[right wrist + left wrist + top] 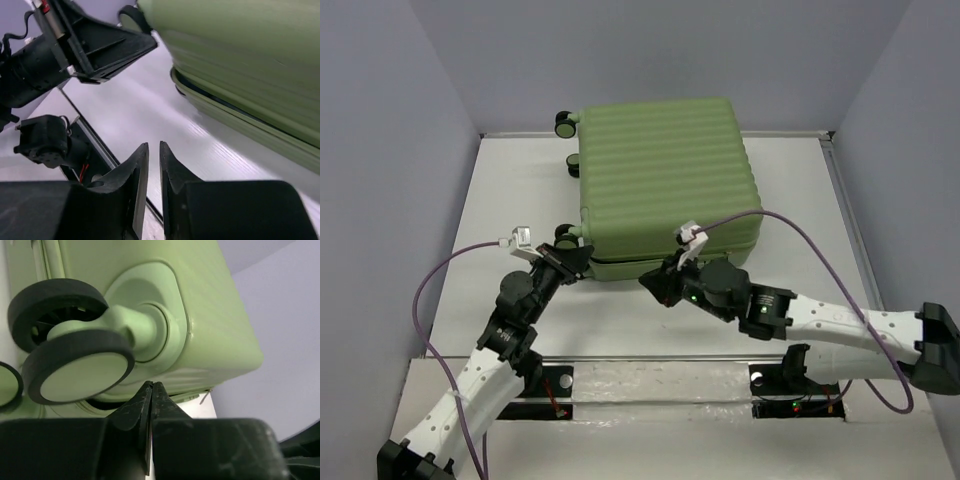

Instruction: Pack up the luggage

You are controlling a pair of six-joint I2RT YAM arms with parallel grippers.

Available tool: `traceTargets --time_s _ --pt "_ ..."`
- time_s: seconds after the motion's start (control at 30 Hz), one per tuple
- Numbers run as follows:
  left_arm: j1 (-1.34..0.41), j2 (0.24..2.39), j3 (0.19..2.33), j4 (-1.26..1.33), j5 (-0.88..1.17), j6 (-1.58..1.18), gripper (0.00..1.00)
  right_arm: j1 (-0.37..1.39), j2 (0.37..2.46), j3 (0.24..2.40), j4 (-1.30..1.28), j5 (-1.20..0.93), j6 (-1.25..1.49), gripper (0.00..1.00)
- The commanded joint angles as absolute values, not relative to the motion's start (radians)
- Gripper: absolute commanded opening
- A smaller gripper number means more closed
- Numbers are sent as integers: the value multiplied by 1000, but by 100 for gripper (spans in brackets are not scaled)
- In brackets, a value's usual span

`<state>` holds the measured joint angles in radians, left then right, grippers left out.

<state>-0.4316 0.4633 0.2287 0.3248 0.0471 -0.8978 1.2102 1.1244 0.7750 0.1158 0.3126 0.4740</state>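
The luggage [660, 180] is a pale sage-green ribbed hard-shell suitcase lying flat with its lid down; no lining shows. My left gripper [582, 258] is shut and empty, its tips at the near-left corner just below a black wheel [75, 365], by the seam of the luggage [210, 315]. In the left wrist view the gripper [152, 385] has its jaws pressed together. My right gripper [650, 285] sits just in front of the suitcase's near edge. In the right wrist view it [154, 146] shows only a thin gap and holds nothing, with the luggage [240, 60] at the upper right.
Two more black wheels [563, 123] stick out at the suitcase's back left. Grey walls close in the white table [500, 200] on three sides. A mounting rail [650, 385] runs along the near edge. Purple cables loop from both wrists. The left arm's gripper shows in the right wrist view [115, 50].
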Motion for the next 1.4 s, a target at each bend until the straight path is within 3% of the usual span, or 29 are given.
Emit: traceTargets --time_s 0.0,0.13,0.27,0.47,0.67,1.1,1.2,1.37 --pt "-440 443 249 259 101 -850 6 1210 909 681 -145 503 546 39" --pt "-439 446 233 271 109 -857 6 1187 746 628 -385 664 667 45" --pt "-437 442 236 285 106 -873 6 1080 652 594 -462 661 678 46" --pt "-437 442 238 290 109 -873 6 993 742 647 -508 715 640 51" --pt "-437 436 238 294 103 -874 6 858 831 652 -381 634 517 51" --pt "-437 437 267 278 87 -862 6 735 989 638 -127 477 368 50" --pt "-437 436 276 275 83 -858 6 715 997 635 -118 477 364 45" --pt "-437 413 310 230 48 -825 6 706 994 626 -115 489 359 27"
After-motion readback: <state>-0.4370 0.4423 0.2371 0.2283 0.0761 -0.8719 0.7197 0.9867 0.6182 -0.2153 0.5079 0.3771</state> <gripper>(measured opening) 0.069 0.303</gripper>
